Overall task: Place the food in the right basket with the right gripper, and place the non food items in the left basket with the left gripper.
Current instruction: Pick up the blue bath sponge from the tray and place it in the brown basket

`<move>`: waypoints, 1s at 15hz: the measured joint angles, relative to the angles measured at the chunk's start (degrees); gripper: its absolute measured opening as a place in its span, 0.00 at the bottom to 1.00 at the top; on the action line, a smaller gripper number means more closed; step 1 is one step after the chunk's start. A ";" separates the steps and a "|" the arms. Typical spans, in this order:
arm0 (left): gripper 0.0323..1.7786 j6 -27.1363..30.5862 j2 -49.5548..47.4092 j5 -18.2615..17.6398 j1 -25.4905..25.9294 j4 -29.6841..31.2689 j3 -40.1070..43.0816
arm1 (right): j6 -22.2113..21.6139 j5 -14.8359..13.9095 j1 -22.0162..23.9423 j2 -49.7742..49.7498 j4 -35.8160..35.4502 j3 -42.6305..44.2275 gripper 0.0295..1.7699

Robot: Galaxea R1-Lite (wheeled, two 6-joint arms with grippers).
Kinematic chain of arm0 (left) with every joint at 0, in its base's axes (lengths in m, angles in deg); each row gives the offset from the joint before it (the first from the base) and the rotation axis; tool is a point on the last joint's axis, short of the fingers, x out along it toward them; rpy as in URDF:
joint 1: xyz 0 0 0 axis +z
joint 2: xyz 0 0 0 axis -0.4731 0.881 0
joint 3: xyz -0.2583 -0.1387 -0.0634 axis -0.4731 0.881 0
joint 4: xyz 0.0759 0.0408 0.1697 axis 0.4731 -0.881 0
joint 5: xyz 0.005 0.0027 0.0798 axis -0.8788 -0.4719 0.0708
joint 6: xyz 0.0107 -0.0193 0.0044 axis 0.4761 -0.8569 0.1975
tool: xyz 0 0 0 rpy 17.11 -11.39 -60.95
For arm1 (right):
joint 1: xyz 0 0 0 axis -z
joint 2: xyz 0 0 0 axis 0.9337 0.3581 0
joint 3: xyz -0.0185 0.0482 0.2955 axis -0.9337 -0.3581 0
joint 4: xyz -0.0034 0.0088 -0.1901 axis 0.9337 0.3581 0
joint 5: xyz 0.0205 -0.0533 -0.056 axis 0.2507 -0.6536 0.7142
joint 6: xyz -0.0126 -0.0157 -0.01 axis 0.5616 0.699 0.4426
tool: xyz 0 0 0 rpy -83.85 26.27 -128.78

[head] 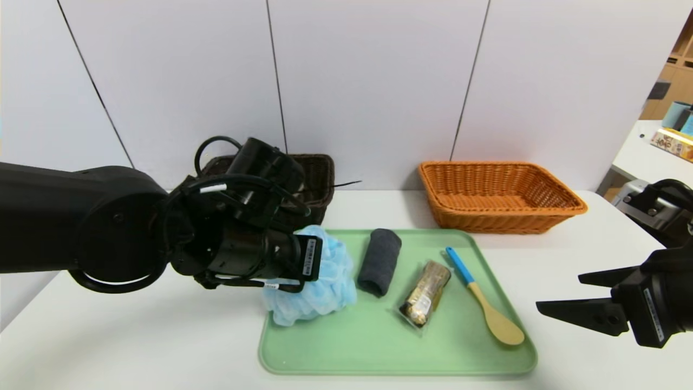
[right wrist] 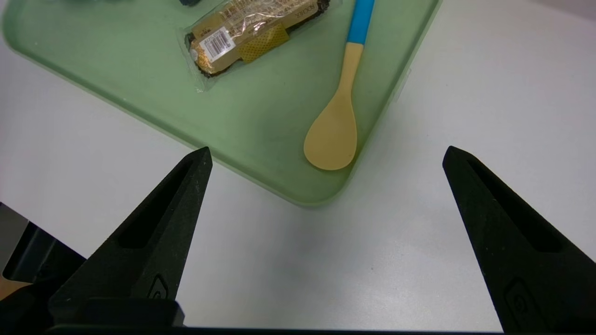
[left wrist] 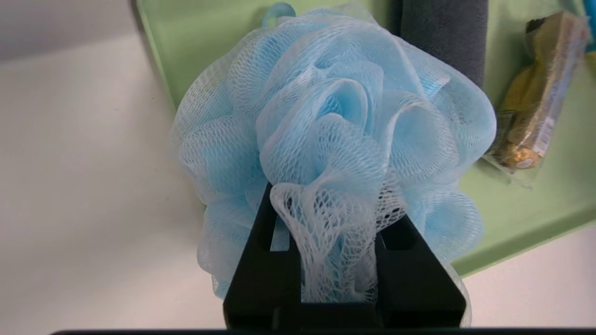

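White table point(head: 162, 336), green tray point(head: 379, 352) on it — the left pincer point(left wrist: 338, 232) grips the blue bath pouf point(left wrist: 335, 107) at the tray's left side. Right pincer point(right wrist: 326, 153) stands wide open, beyond the tray's right edge — empty.

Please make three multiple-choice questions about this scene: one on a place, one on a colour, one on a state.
1. Where does the wooden spoon lie?
A) in the orange basket
B) on the green tray
C) in the dark basket

2. What colour is the spoon's handle?
A) red
B) black
C) blue

3. How is the right gripper?
A) open, holding nothing
B) closed on the packet
C) closed on the rolled cloth

Key:
1 B: the spoon rests on the tray, near its right edge.
2 C: the handle is plainly blue.
3 A: the right gripper hangs right of the tray, its fingers wide apart with nothing between them.
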 joint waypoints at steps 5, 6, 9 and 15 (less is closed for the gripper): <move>0.16 3.15 -5.07 -0.06 0.13 0.00 -2.34 | 0.21 0.09 -0.45 -0.11 -3.86 0.23 0.97; 0.16 4.08 -6.03 -0.09 0.24 -0.02 -3.58 | 0.11 0.09 -0.48 -0.07 -5.46 0.01 0.97; 0.15 8.33 -7.63 -0.06 2.08 0.07 -8.72 | 0.10 0.09 -0.52 0.00 -5.90 -0.40 0.97; 0.14 16.30 -2.26 -0.26 14.71 0.11 -21.42 | 0.11 0.13 -0.52 0.22 -5.99 -1.05 0.97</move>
